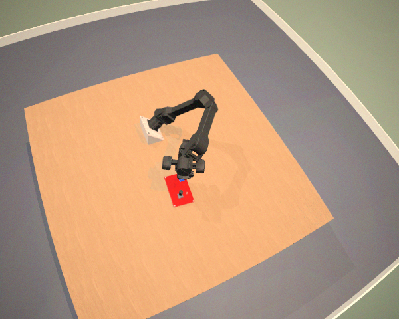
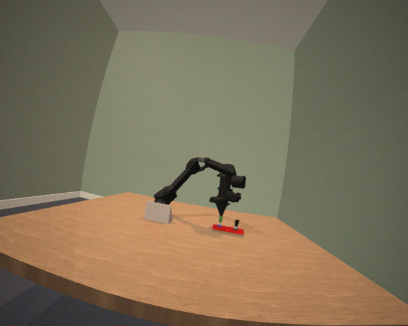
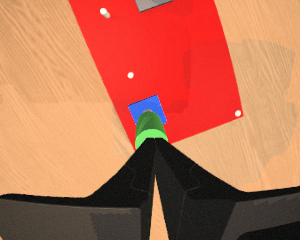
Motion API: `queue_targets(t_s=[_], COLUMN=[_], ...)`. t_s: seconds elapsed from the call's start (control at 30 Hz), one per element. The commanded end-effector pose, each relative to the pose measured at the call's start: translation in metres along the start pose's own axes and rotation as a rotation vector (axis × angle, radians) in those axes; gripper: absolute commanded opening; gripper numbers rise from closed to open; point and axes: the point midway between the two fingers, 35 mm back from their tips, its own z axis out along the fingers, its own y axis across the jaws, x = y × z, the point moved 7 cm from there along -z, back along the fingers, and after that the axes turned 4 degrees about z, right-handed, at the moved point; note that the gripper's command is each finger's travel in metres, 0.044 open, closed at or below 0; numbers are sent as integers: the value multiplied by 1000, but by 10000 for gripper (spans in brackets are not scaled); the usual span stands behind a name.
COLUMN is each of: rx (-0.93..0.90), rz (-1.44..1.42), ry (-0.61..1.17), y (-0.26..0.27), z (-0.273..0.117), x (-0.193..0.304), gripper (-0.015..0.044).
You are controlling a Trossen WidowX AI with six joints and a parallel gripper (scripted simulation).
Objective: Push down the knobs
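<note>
Showing from the top view: red circuit board (image 1: 173, 192) (image 2: 225, 229) (image 3: 150, 55) on the table, black knob (image 1: 181, 193) (image 2: 236, 223) upright. From the exterior view, neither green knob (image 2: 220, 219) (image 3: 151, 131) nor black knob pushed home, both apparently left to do. From the wrist view, gripper (image 1: 185, 177) (image 2: 221, 214) (image 3: 153, 144) clenched on nothing, fingertips at green knob's top.

The arm (image 1: 207, 118) (image 2: 183, 178) is matte black, with chunky joints.
</note>
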Motion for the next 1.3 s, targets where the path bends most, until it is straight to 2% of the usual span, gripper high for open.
queue_targets(t_s=[0.0,1.27], rx=[1,1], rz=[-17,-17], ry=[38,38], y=[4,4], z=[22,28], x=[-3,-3], gripper=[0,0])
